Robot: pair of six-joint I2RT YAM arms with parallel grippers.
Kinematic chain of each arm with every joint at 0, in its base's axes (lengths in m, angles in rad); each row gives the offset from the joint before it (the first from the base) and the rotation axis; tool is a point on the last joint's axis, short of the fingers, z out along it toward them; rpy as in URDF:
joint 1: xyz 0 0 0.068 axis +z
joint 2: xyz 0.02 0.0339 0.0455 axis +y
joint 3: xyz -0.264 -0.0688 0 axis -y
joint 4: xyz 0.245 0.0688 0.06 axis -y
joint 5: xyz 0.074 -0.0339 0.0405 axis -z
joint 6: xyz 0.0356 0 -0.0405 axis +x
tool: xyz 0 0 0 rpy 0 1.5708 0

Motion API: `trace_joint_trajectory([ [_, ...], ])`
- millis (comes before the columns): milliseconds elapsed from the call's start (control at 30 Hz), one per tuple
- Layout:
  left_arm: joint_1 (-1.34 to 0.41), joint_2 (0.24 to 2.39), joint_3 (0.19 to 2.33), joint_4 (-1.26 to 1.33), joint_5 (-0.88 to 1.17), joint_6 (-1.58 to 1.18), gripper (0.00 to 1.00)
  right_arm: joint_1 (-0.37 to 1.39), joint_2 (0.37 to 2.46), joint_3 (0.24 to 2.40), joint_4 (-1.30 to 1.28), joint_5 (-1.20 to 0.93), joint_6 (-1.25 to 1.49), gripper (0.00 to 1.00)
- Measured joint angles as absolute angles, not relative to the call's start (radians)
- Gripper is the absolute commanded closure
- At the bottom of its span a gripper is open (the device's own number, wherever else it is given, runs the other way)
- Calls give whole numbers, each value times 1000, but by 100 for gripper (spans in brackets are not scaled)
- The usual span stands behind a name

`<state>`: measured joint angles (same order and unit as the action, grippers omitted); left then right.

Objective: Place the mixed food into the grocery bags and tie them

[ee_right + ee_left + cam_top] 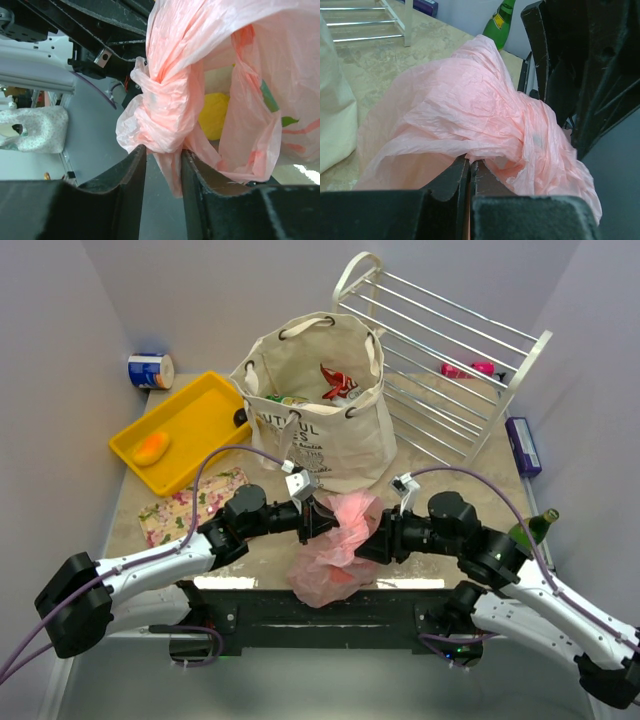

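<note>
Setting was a lab test cell: plain grey partition walls boxed in a beige tabletop, household props staged beyond the grippers, arms bolted to a black base rail.

Bright even light, soft shadows, sharp

Both arms reach inward from near edge, elbows bent outward, wrists level, facing each other at centre. Left end effector fully closed, fingers pressed together. Right end effector jaws narrowly apart, fingers nearly parallel.
</note>
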<state>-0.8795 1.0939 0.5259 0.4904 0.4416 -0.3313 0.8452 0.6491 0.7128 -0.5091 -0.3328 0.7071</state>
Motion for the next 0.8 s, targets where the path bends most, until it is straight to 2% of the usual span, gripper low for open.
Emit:
trace_joint_trajectory([
  [67, -879, 1094, 526, 490, 442, -331, 100, 845, 659, 710, -495, -334, 714, 73],
  [233, -879, 1094, 533, 478, 421, -335, 100, 845, 674, 706, -485, -340, 715, 76],
  [300, -879, 1094, 539, 469, 403, -342, 100, 845, 672, 706, -486, -342, 714, 88],
  [433, -879, 1093, 543, 458, 375, -359, 100, 845, 667, 706, -486, -346, 711, 100],
  [633, -879, 1083, 543, 432, 342, -380, 100, 845, 667, 707, -495, -346, 696, 100],
  [800, -877, 1026, 541, 389, 303, -391, 100, 845, 680, 754, -601, -253, 668, 100],
])
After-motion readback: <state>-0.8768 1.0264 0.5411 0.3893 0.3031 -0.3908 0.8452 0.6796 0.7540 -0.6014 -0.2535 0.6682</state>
